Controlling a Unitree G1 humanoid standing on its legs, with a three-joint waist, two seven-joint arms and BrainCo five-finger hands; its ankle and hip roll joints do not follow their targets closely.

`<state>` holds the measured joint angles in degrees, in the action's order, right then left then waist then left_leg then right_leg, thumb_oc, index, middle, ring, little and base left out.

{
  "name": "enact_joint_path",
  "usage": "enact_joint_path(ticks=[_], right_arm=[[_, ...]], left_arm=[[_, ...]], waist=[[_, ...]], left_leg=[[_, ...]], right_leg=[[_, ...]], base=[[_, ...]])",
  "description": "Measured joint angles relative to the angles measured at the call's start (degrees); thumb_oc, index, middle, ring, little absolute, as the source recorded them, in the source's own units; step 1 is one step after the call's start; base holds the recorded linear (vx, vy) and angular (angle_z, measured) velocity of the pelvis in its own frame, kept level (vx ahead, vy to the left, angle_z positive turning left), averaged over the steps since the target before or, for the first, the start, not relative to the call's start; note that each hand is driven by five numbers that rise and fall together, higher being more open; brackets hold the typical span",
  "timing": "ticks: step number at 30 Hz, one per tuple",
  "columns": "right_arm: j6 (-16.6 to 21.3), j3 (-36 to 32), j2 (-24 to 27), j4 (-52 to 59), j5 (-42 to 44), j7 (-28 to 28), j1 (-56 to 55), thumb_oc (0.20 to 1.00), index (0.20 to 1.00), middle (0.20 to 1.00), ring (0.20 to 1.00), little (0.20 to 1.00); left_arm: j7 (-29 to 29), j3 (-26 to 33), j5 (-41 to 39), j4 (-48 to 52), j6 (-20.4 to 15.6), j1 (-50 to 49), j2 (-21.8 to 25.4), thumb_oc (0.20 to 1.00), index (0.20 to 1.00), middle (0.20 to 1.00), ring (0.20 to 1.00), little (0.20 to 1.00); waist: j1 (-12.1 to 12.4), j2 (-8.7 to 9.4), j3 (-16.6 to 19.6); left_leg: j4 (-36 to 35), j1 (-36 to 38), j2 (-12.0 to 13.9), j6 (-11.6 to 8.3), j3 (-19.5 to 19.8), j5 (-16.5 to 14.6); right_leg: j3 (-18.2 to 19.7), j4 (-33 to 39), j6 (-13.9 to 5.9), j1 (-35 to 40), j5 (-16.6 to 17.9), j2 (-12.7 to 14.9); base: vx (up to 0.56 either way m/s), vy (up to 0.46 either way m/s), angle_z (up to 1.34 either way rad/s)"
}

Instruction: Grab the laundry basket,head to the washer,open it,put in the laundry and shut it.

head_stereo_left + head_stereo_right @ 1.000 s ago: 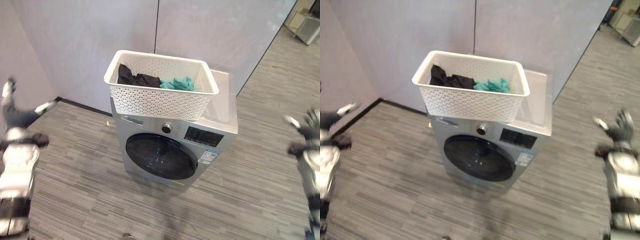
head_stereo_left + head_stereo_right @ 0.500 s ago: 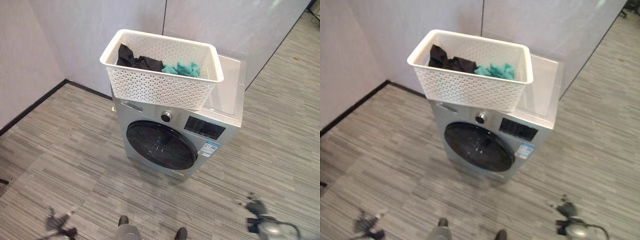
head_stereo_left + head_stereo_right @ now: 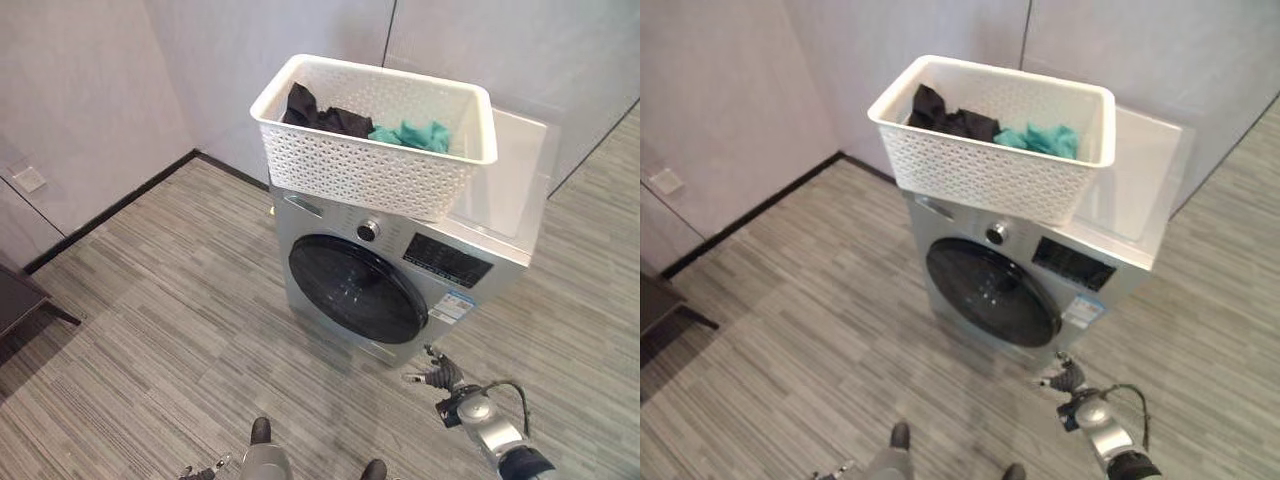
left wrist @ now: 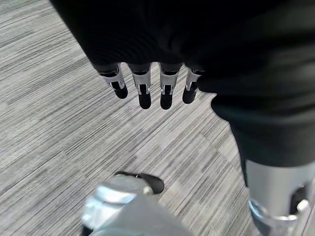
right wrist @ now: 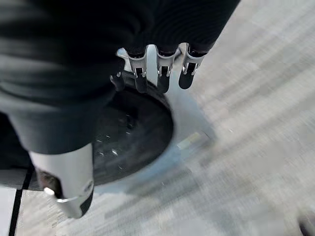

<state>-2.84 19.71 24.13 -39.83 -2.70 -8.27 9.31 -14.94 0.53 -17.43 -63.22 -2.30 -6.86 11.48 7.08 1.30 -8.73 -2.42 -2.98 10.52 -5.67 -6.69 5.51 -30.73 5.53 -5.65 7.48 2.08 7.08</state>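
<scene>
We see a white laundry basket [image 3: 375, 150] sitting on top of the silver washer [image 3: 400, 280], toward its left side, with the bare white top of the machine showing to the basket's right. Inside the basket lie a dark garment [image 3: 318, 112] on the left and a teal garment [image 3: 412, 133] on the right, touching each other. The washer's round dark door [image 3: 357, 290] is closed, with a knob [image 3: 368, 231] and a dark control panel [image 3: 447, 262] above it. The machine stands on the grey striped floor [image 3: 150, 320] against the grey wall [image 3: 230, 60].

Our right hand [image 3: 440, 374] hangs low near the washer's right front corner, touching nothing; in its wrist view the fingers [image 5: 162, 78] hang straight and relaxed, holding nothing, with the door past them. Our left hand [image 4: 147, 83] hangs over the floor, its fingers likewise straight and empty.
</scene>
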Motion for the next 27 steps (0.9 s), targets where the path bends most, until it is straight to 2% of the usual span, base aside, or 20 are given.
enact_joint_path(ticks=[3, 7, 10, 14, 18, 21, 27], right_arm=[[-0.8, -0.7, 0.7, -2.2, -4.9, -3.0, 5.9, 1.0, 1.0, 1.0, 1.0, 1.0], [-1.4, -2.1, 0.9, -3.8, -7.2, -6.9, 13.0, 1.0, 1.0, 1.0, 1.0, 1.0], [-1.9, -3.0, 0.7, -7.3, -7.1, -9.7, 15.9, 1.0, 1.0, 1.0, 1.0, 1.0], [-3.3, -4.9, 1.9, -10.2, -7.0, -11.8, 21.9, 1.0, 1.0, 1.0, 1.0, 1.0], [-3.7, -4.5, 3.9, -8.3, -7.1, -13.8, 24.6, 1.0, 1.0, 1.0, 1.0, 1.0], [-4.7, -4.6, 4.7, -5.6, -7.3, -15.8, 24.5, 1.0, 1.0, 1.0, 1.0, 1.0], [-3.7, -4.3, -0.1, -3.1, -7.1, -17.7, 23.9, 1.0, 1.0, 1.0, 1.0, 1.0]], left_arm=[[0.0, -0.9, 0.7, 3.1, 0.0, -0.5, 1.4, 1.0, 1.0, 1.0, 1.0, 1.0], [0.1, -1.9, 2.3, 6.3, -0.2, -0.5, 2.2, 1.0, 1.0, 1.0, 1.0, 1.0], [0.1, -3.2, 2.2, 7.1, -0.5, -0.8, 2.2, 1.0, 1.0, 1.0, 1.0, 1.0], [0.4, -5.4, 1.8, 10.0, -1.2, 0.1, 1.9, 1.0, 1.0, 1.0, 1.0, 1.0], [0.4, -6.0, -0.3, 12.3, -1.4, -0.1, 1.8, 1.0, 1.0, 1.0, 1.0, 1.0], [0.4, -5.8, -2.0, 13.7, -1.7, 0.6, 1.9, 1.0, 1.0, 1.0, 1.0, 1.0], [0.0, -5.8, -2.4, 15.1, -3.0, 3.6, 1.8, 1.0, 1.0, 1.0, 1.0, 1.0]], waist=[[1.2, -0.01, 0.1], [2.2, -1.6, -0.5], [2.0, -2.34, -0.8], [1.9, -4.96, -3.0], [1.7, -7.78, -6.0], [1.4, -8.1, -7.1], [0.1, -5.84, -8.2]], left_leg=[[-0.7, -0.4, -1.7, -0.27, 0.2, 0.6], [-0.8, -2.0, -3.9, 0.12, 1.7, 0.7], [-0.8, -4.1, -4.5, 0.53, 1.7, 0.9], [-0.1, -7.7, -4.8, 1.26, 2.3, 1.8], [-0.2, -10.4, -5.0, 1.53, 2.8, 2.2], [-1.9, -11.1, -5.2, 2.08, 2.5, 3.5], [-2.7, -11.0, -5.1, 1.91, 0.7, 3.9]], right_leg=[[-0.1, -0.2, -0.62, -0.4, 0.4, 1.6], [-1.3, -0.5, -0.9, -0.9, 0.5, 3.5], [-1.2, -0.5, -1.39, -3.0, 0.8, 4.1], [-1.2, -0.4, -1.59, -6.0, 1.5, 4.3], [-1.2, 0.0, -1.71, -8.5, 2.2, 4.8], [-1.0, 0.0, -1.78, -10.2, 2.7, 4.9], [0.5, -0.3, -1.97, -11.6, 3.1, 4.8]], base=[[0.0, 0.112, 0.16], [-0.01, 0.16, 0.24], [-0.06, 0.107, 0.02], [-0.07, 0.078, 0.05], [-0.01, 0.074, 0.04], [0.01, 0.039, -0.03], [0.01, 0.007, -0.13]])
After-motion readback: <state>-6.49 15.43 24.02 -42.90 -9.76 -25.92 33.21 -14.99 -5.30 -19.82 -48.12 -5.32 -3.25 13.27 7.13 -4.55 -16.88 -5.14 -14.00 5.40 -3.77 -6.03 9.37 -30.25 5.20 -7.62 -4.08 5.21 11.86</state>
